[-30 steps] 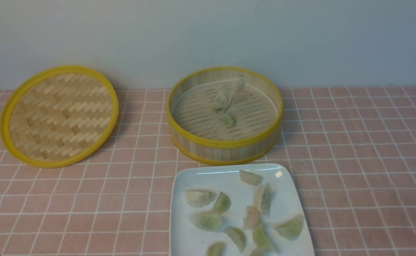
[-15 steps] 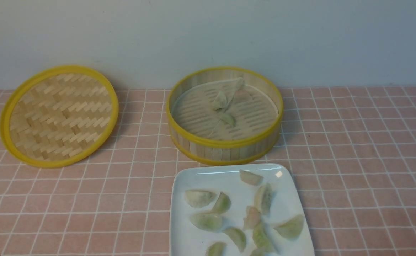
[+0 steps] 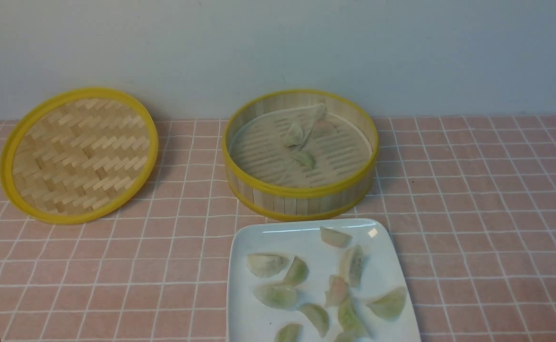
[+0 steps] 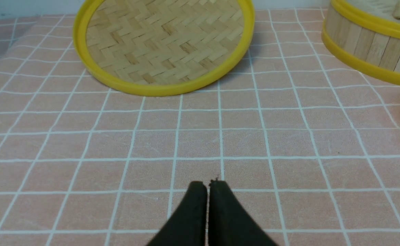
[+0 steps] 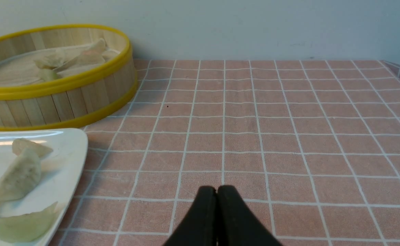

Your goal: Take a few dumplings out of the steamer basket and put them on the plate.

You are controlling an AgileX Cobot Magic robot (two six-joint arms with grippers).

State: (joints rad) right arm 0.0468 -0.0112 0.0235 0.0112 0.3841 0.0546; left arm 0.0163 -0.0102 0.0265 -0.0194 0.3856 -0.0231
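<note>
Currently the round bamboo steamer basket w/ yellow rims sits near the wall on the pink tablecloth w/ white grid lines. Inside, on its pale slatted floor: a few small crescent-shaped dumplings, incl. a whitish one, a pale green one & a pinkish one, by a fold of thin pale liner. Glossy white rounded-square plate is just in front of the basket, w/ many more pale green, whitish & pinkish dumplings spread on it; its near edge is cut off. Flat woven bamboo lid w/ yellow rim lies to the basket's left, well apart. L gripper: black jaws together, nothing held, above cloth. R gripper: same, jaws together, above cloth.
</note>
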